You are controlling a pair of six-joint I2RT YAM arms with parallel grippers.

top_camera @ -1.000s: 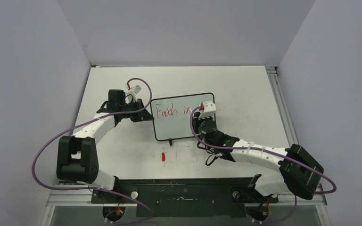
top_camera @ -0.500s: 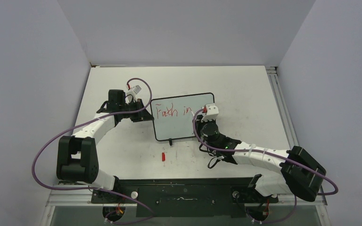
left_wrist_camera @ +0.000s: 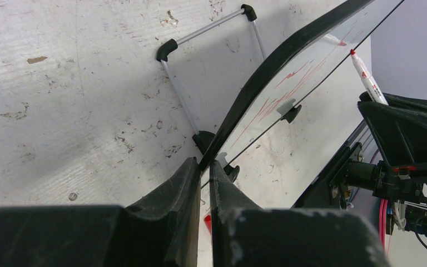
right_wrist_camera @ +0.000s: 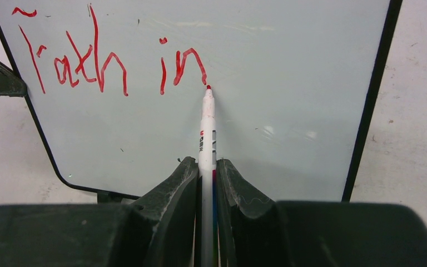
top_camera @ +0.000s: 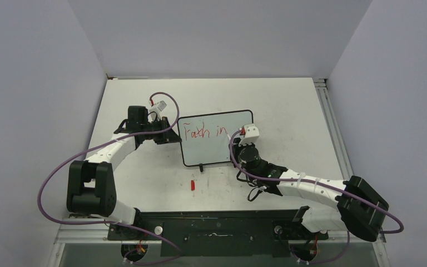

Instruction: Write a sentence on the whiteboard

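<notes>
The whiteboard (top_camera: 214,146) stands tilted on its wire stand mid-table, and my left gripper (top_camera: 176,137) is shut on its left edge. In the left wrist view the fingertips of that gripper (left_wrist_camera: 204,164) pinch the black frame of the whiteboard (left_wrist_camera: 278,60). The sentence (top_camera: 204,131) reads "Faith in" in red; in the right wrist view it (right_wrist_camera: 105,65) runs along the top of the whiteboard (right_wrist_camera: 289,94). My right gripper (right_wrist_camera: 205,164) is shut on a white marker (right_wrist_camera: 206,130), whose red tip hovers over the board just below the "n".
A red marker cap (top_camera: 192,184) lies on the table in front of the board. The wire stand (left_wrist_camera: 211,25) rests on the scuffed tabletop behind the board. The marker (left_wrist_camera: 367,78) and the right arm show past the board in the left wrist view.
My right wrist has slid a little to the right and towards the near edge. The left arm and the board have stayed still.
</notes>
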